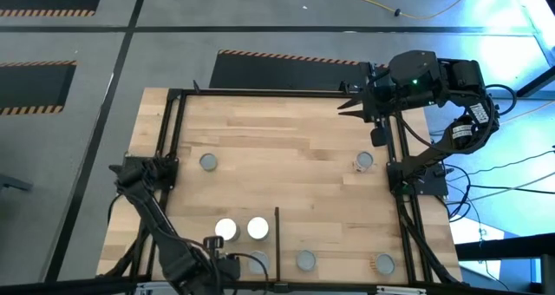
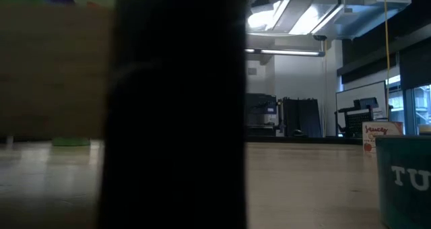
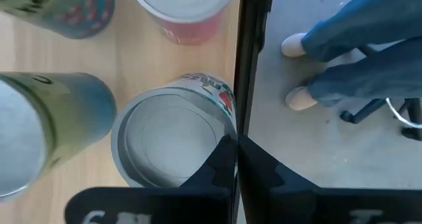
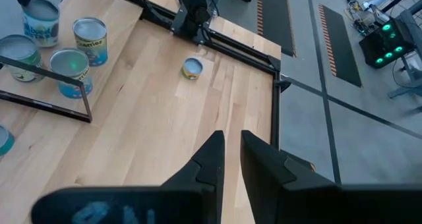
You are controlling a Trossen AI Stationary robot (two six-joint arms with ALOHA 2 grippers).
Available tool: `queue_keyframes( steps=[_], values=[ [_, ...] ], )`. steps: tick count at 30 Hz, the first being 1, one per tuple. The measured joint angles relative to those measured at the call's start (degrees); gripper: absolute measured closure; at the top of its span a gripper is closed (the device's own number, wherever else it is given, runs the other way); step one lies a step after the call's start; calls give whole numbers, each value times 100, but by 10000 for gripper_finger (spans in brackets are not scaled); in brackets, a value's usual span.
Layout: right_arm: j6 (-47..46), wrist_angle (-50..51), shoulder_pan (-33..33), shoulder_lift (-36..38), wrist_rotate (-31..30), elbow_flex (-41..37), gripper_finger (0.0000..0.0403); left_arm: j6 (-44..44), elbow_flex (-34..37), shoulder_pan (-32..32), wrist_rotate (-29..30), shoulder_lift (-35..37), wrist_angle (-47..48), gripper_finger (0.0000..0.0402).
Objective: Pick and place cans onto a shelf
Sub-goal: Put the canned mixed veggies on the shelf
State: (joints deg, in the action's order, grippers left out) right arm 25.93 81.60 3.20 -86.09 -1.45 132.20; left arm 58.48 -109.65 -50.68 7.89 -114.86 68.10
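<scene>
Several cans stand upright on the wooden board inside the black frame [image 1: 173,139]: two white-topped ones [image 1: 225,229] [image 1: 257,228] and grey-topped ones [image 1: 208,162] [image 1: 363,161] [image 1: 305,260]. A thin divider bar [image 1: 277,234] splits the near part. My left gripper [image 3: 234,161] is shut at the near edge, over the rim of a grey-topped can [image 3: 168,141]. My right gripper [image 4: 231,151] hangs high over the far right corner, slightly open and holding nothing. My left gripper's shut fingertips [image 3: 224,155] show over the grey-topped can's rim [image 3: 217,128], on the side next to the black frame rail. They come steeply from above. Whether they touch the rim I cannot tell.
Around that can stand a green can [image 3: 46,132], a red white-topped can [image 3: 184,10] and a teal can [image 3: 66,10]. The frame rail [image 3: 249,59] runs right beside it. A person's legs and shoes [image 3: 349,46] are on the floor beyond. A dark shape [image 2: 175,108] blocks much of the low view.
</scene>
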Motion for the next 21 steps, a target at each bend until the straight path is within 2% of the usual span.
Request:
queue_keyframes(
  steps=[9, 13, 21],
  values=[
    [2, 0, 0, -2, -1, 0, 350, -55, -2, 208, -148, -95, 255, 401],
    [2, 2, 0, -2, -1, 0, 350, -166, -2, 289, -533, -95, 461, 401],
    [4, 4, 0, -2, -1, 0, 350, -492, -2, 350, -599, -95, 376, 401]
  ],
)
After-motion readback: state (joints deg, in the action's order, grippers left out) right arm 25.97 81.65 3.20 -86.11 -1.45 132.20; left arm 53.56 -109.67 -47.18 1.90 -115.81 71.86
